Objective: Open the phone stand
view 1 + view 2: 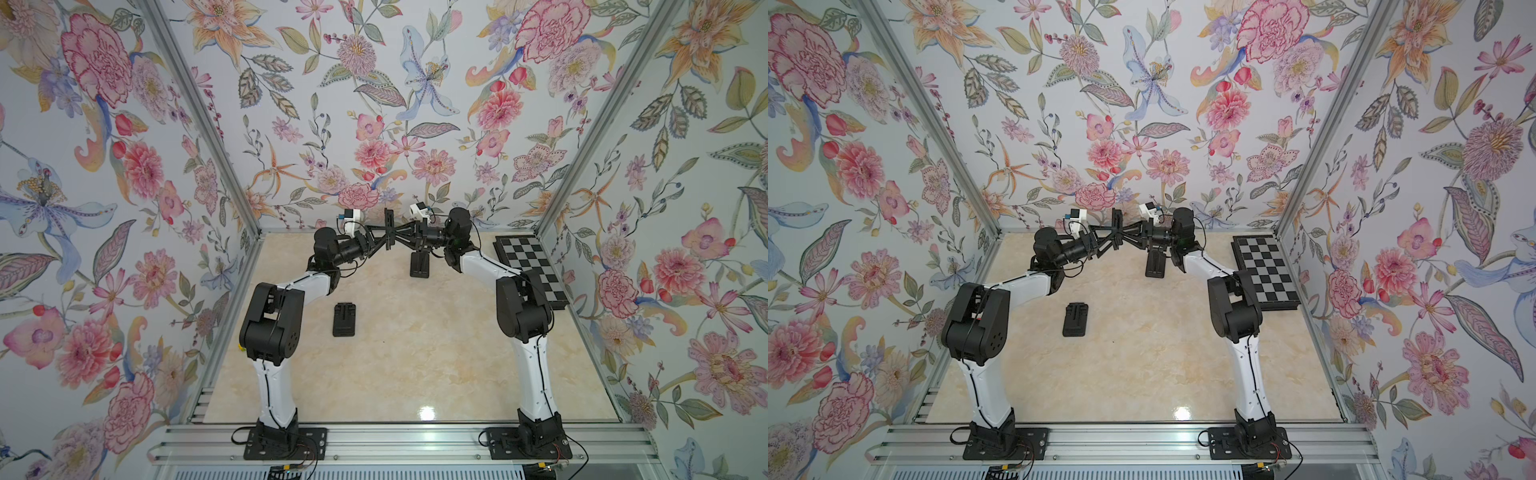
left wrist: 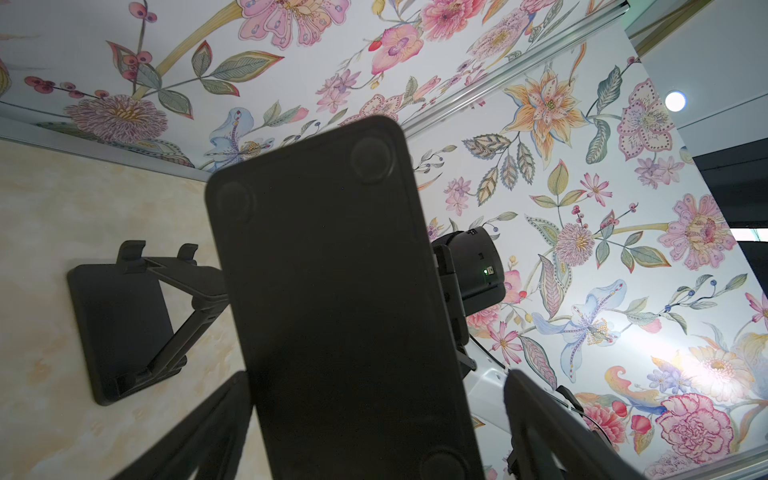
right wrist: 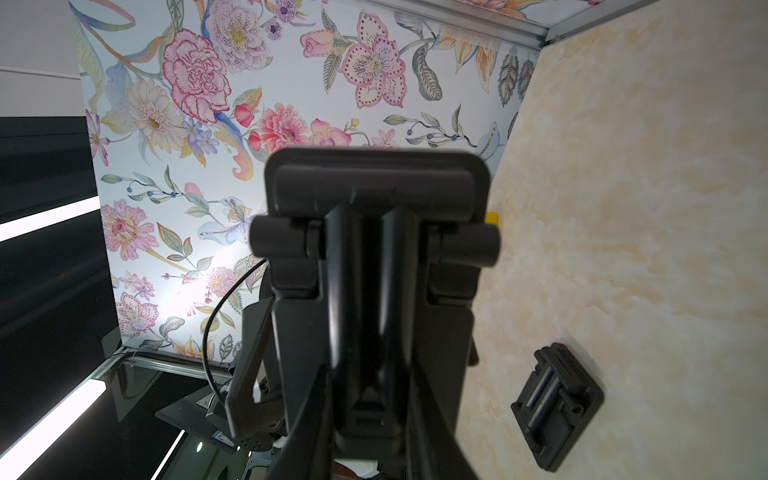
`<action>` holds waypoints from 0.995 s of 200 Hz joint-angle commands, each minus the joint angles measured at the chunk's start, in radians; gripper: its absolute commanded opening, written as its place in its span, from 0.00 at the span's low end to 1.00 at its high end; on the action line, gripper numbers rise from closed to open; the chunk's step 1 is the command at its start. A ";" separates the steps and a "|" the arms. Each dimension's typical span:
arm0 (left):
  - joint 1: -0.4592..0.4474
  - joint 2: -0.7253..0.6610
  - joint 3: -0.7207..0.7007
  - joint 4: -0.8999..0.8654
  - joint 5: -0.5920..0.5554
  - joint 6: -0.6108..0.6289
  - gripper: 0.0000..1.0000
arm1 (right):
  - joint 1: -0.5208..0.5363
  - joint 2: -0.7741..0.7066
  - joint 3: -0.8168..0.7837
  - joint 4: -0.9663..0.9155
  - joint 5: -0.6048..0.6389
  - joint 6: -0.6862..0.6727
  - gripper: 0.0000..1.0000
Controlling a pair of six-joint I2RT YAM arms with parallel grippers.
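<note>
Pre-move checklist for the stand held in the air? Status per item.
1. Grip: right end effector shut on the held phone stand: ok.
2. Second grip: left end effector open, fingers on either side of the stand's base: not ok.
3. Unfolded: held phone stand looks folded: not ok.
4. Clearance: stand is held up off the table: ok.
5. Neighbours: opened phone stand and folded phone stand sit on the table, untouched by either end effector: ok.
</note>
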 commanded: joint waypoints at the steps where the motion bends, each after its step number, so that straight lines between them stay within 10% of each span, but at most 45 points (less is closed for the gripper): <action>1: -0.008 0.020 -0.001 0.060 0.039 -0.014 0.96 | 0.011 0.022 0.036 0.098 -0.009 0.032 0.00; 123: 0.016 0.049 0.011 0.131 0.049 -0.080 0.83 | 0.016 0.046 0.043 0.105 -0.006 0.038 0.00; 199: 0.047 0.055 -0.002 0.166 0.033 -0.110 0.48 | 0.016 0.039 0.038 0.066 0.000 0.006 0.00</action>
